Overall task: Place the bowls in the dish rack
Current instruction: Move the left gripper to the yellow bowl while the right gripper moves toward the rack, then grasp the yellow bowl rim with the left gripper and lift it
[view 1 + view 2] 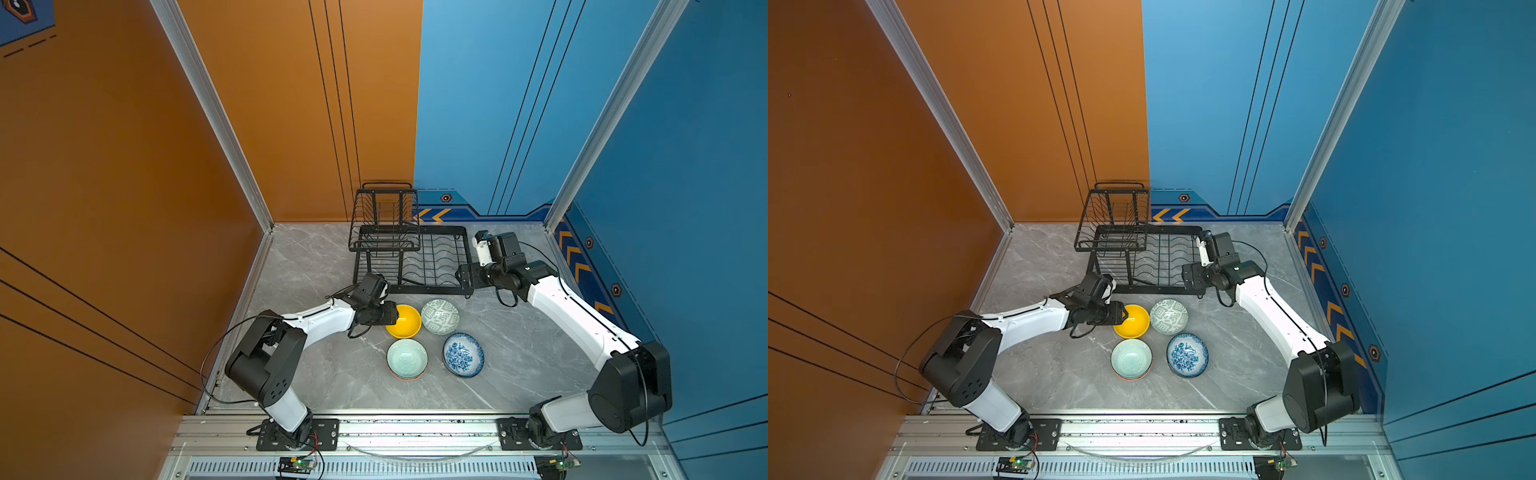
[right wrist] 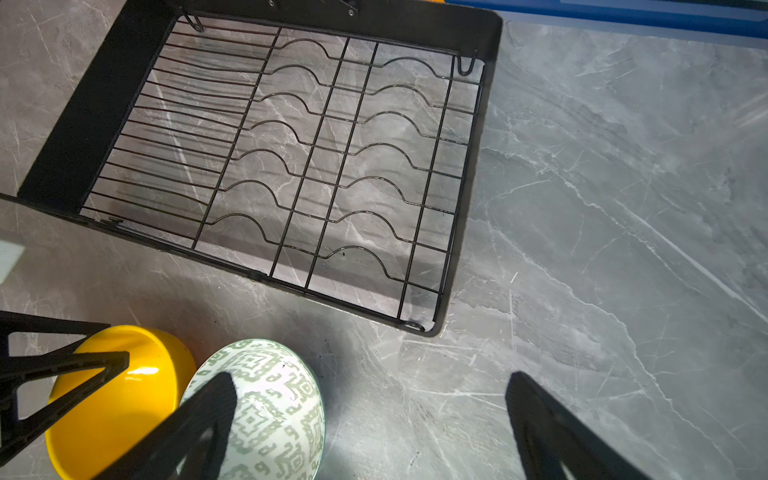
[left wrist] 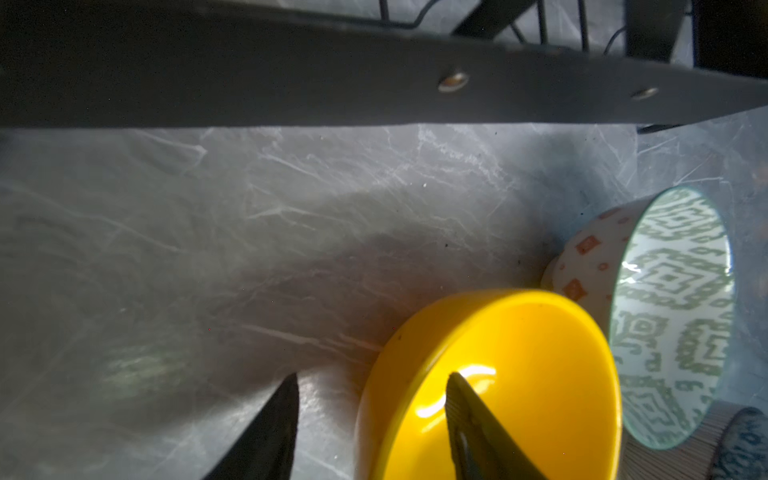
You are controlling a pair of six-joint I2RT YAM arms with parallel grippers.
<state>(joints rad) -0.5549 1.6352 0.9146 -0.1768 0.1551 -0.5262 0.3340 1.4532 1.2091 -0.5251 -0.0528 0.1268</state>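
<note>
Table [image 1: 316, 374]: grey marbled top, orange wall on the left and blue wall on the right; carries the rack and all the bowls.
Dish rack [image 1: 432, 289]: black wire, at the back centre of the table; raised basket [image 1: 384, 216] over its left end. Lower tray [image 2: 83, 124] with rows of curved dividers, seen clearly from the right wrist.
Bowls: clustered on the table just in front of the rack's near edge, two by two, all mouth-up.
Yellow bowl [image 1: 409, 326]: back left of the cluster, just beside the grey-green one.
Grey-green bowl [image 1: 440, 316]: back right, with orange diamonds on its outside.
Mint bowl [image 1: 407, 358]: front left, with a reddish outside.
Blue floral bowl [image 1: 462, 354]: front right, near the mint one.
Left gripper [image 3: 372, 376]: low at the yellow bowl's left rim, jaws parted and astride its wall. One finger [image 3: 469, 415] inside the bowl, the other outside with bare table showing between it and the wall; not closed on the bowl.
Right gripper [image 2: 370, 415]: spread wide, nothing between the fingers, by the rack's near right corner.
</note>
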